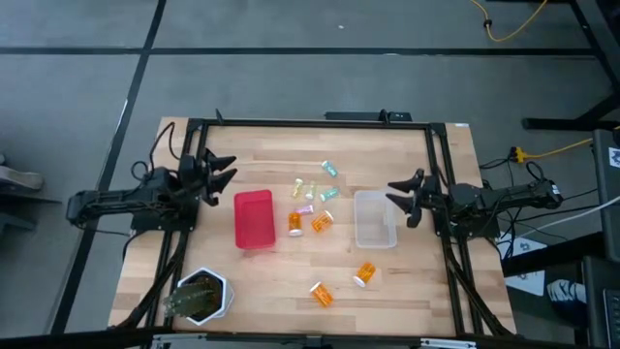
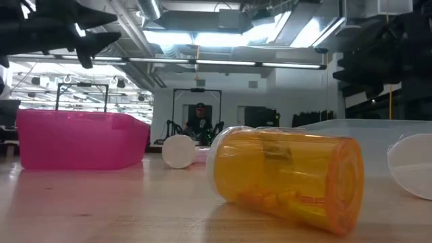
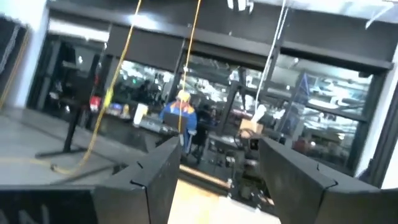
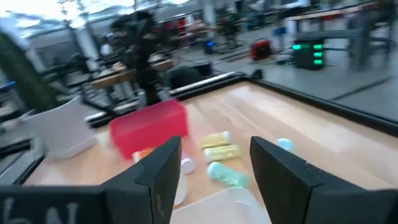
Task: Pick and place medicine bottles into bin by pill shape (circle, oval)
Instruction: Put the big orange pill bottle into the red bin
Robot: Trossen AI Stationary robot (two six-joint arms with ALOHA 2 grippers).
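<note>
Several medicine bottles lie on the wooden table between a pink bin [image 1: 254,219] and a clear bin [image 1: 374,218]. Two orange ones [image 1: 294,223] [image 1: 322,222] lie beside the pink bin, and small pastel ones [image 1: 327,194] lie farther back. Two more orange bottles [image 1: 365,274] [image 1: 322,294] lie nearer the front; one [image 2: 287,175] lies on its side close to the low camera. My left gripper [image 1: 218,170] [image 3: 217,186] hovers open at the table's left edge. My right gripper [image 1: 402,194] [image 4: 217,174] hovers open at the right edge, beside the clear bin. Neither holds anything.
A white hexagonal pot [image 1: 203,296] with dark contents stands at the near left corner. A black frame [image 1: 310,123] runs around the table. A person [image 2: 198,118] sits in the room beyond the far edge. Bare wood lies in front of the pink bin.
</note>
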